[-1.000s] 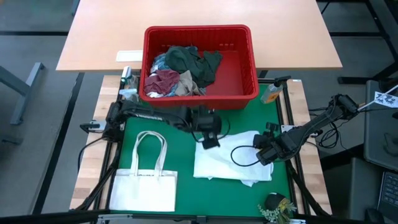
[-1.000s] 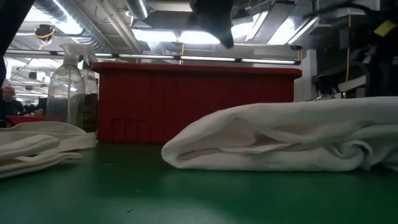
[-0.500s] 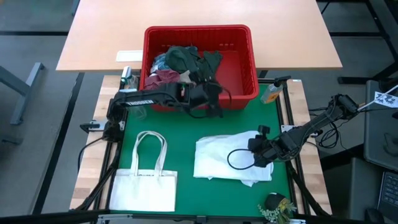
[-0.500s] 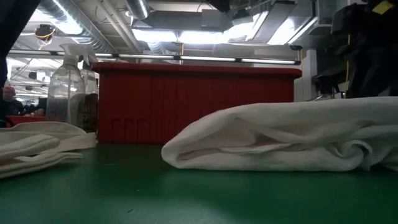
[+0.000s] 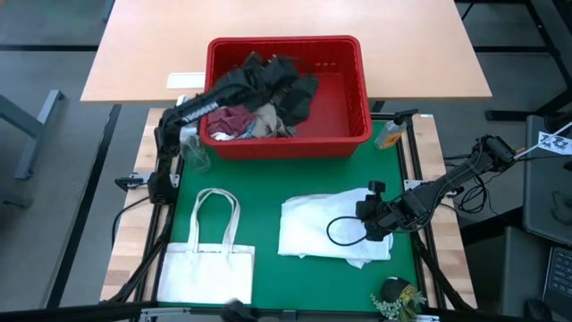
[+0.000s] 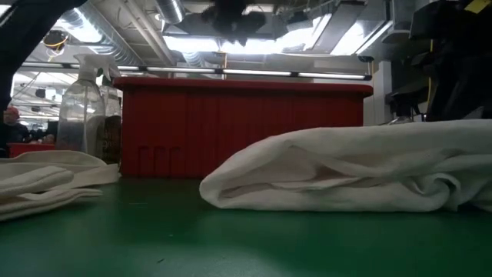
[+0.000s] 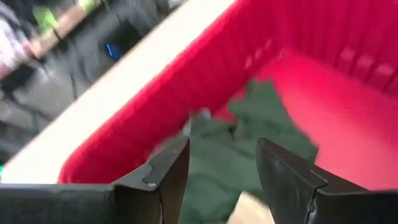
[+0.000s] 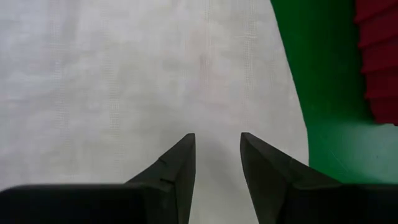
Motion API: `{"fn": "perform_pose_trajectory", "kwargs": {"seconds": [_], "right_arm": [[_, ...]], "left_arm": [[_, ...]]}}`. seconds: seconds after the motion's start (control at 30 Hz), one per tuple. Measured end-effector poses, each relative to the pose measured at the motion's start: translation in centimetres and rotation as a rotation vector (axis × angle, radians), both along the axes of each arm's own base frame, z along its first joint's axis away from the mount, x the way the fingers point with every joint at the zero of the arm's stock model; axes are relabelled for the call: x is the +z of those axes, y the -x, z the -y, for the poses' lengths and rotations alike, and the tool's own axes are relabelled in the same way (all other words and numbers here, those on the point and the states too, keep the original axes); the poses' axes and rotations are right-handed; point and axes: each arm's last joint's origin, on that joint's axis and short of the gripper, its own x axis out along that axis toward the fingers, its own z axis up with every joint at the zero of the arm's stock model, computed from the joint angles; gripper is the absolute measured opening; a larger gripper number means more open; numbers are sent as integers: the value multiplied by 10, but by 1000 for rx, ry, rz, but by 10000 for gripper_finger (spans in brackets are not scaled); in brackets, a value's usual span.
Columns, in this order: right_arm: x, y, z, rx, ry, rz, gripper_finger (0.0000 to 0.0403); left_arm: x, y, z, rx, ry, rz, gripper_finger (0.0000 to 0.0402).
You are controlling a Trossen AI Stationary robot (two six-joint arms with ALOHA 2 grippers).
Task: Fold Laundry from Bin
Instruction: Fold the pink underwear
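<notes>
Nearest to the front edge, well away from the red bin (image 5: pixel 284 94), the white tote bag (image 5: pixel 208 261) lies flat on the green mat (image 5: pixel 268 188). A step closer to the bin, my right gripper (image 8: pixel 217 163) hovers over the folded white garment (image 5: pixel 323 225), fingers parted a little with nothing between them. The garment sits on the mat in front of the bin, apart from it. A clear spray bottle (image 6: pixel 81 104) stands just beside the bin's left end. My left gripper (image 7: pixel 221 168) is over the bin, fingers partly open and empty, above the dark green cloth (image 7: pixel 239 140). Maroon cloth (image 5: pixel 234 119) and beige cloth (image 5: pixel 266 120) lie inside the bin too.
</notes>
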Motion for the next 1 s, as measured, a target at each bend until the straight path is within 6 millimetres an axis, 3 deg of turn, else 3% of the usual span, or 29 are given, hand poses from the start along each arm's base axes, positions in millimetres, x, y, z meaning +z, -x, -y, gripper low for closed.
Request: {"fn": "perform_pose_trajectory", "kwargs": {"seconds": [0.13, 0.33, 0.6, 1.0], "right_arm": [[0, 0, 0, 0, 0, 0, 129], [0, 0, 0, 0, 0, 0, 129], [0, 0, 1, -5, 20, 11, 129], [0, 0, 1, -5, 20, 11, 129]], "left_arm": [[-13, 30, -30, 105, 188, -36, 180], [-32, 67, -45, 219, 443, -181, 180], [-56, 76, -65, 275, 532, -203, 180], [-106, 86, -74, 323, 692, -335, 175]]}}
